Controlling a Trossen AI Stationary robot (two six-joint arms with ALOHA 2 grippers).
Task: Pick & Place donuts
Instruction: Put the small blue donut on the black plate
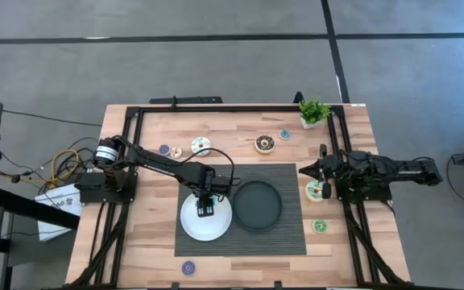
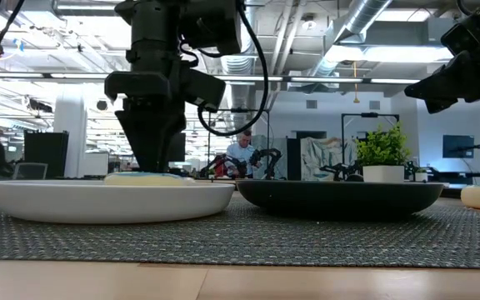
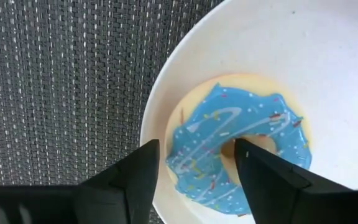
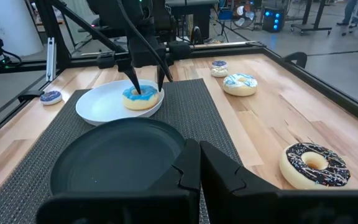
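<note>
A blue-iced donut (image 3: 204, 149) lies flat on the round white plate (image 3: 328, 56) at the left of the dark mat. My left gripper (image 3: 197, 144) points straight down over it and is open. One finger stands over the donut's hole and the other outside its rim, with a gap on each side of the ring. In the right wrist view the same gripper (image 4: 146, 87) stands astride the donut (image 4: 140, 99). My right gripper (image 4: 197, 168) waits shut at the table's right side, above the table.
The black plate (image 1: 257, 205) sits right of the white plate (image 1: 193, 229) on the mat. White-iced (image 1: 201, 146) and chocolate (image 1: 265, 144) donuts lie behind the mat, a pale green one (image 1: 316, 191) below my right arm. Small donuts (image 1: 188, 267) are scattered about; a potted plant (image 1: 314, 111) stands far right.
</note>
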